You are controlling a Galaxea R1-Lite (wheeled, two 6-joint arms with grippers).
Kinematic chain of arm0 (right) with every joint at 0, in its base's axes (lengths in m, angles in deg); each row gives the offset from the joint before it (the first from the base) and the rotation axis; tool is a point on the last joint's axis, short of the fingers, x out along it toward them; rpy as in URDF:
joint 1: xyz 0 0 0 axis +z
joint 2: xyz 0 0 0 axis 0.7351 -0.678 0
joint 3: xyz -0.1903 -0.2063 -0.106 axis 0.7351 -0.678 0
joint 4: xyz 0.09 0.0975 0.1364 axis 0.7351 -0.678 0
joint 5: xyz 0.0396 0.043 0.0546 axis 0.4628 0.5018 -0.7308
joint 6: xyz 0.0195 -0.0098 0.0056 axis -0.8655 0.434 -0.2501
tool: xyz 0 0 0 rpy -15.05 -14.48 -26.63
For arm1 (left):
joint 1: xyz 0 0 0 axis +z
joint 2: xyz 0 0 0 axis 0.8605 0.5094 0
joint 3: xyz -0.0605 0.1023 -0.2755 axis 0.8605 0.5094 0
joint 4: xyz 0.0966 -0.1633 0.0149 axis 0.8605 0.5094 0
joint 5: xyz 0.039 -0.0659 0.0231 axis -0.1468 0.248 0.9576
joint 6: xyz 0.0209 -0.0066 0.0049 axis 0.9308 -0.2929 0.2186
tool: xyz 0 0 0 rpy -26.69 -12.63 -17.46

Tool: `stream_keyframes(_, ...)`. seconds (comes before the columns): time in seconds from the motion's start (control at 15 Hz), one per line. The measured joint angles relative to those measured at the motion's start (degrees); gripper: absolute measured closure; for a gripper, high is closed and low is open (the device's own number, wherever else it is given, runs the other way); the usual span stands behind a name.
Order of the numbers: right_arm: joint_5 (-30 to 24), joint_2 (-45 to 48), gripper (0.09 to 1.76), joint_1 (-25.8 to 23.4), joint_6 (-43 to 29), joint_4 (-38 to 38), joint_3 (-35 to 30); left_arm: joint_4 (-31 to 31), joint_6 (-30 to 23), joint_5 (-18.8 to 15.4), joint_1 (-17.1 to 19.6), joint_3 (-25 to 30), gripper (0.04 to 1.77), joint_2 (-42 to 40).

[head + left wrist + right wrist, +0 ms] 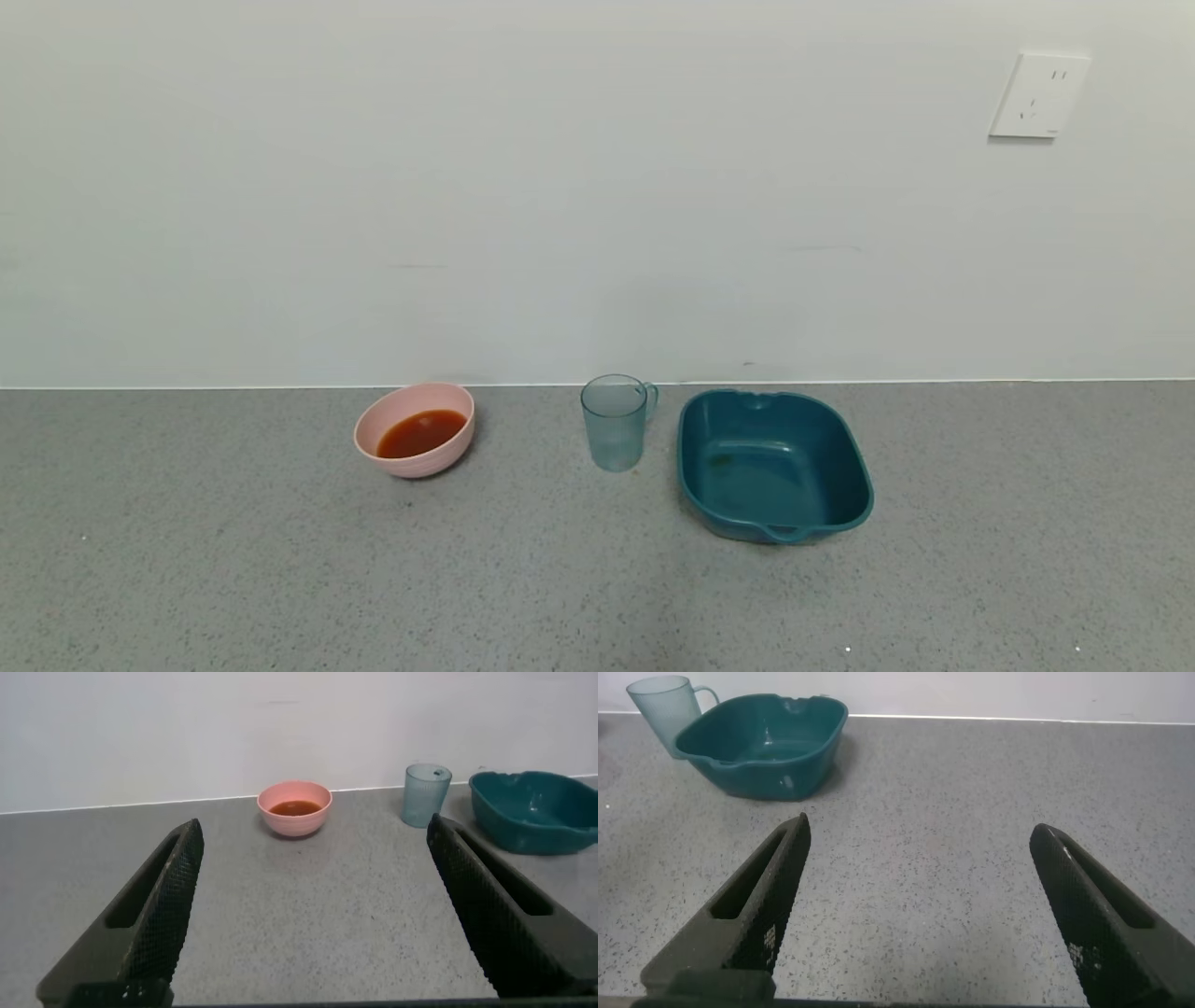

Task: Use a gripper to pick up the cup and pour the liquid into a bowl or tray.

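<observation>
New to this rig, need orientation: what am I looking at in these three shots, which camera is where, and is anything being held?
It's a two-armed robot. The wide shot comes from its head camera; the other two sit on its wrists, looking out between the fingers. On the grey counter stand a pink bowl holding orange-red liquid, an empty-looking blue cup and a teal tray. The left gripper and right gripper are both open, well above the counter, holding nothing.

Both arms outside head view, teal tray (537, 812) cropped (left wrist view), socket (1038, 96) markings illegible
</observation>
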Motion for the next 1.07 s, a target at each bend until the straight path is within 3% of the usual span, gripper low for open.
stream_keyframes(0.33, 0.00, 0.00, 0.14, 0.00, 0.02, 0.00, 0.00, -16.42, -2.34, -0.26, 0.00, 13.18, 0.09, -0.41)
stream_keyframes(0.47, 0.00, 0.00, 0.14, 0.00, 0.00, 0.00, 0.00, -19.43, -2.05, -0.30, 0.00, 17.75, 0.09, -0.46)
stream_keyframes(0.67, 0.00, 0.00, 0.14, 0.01, 0.00, 0.00, 0.00, -18.32, -1.77, 0.07, 0.00, 21.64, 0.09, -0.46)
stream_keyframes(1.07, 0.00, 0.00, 0.14, -0.02, 0.11, 0.00, 0.00, -13.07, -2.10, 0.91, 0.00, 22.41, 0.09, -0.46)
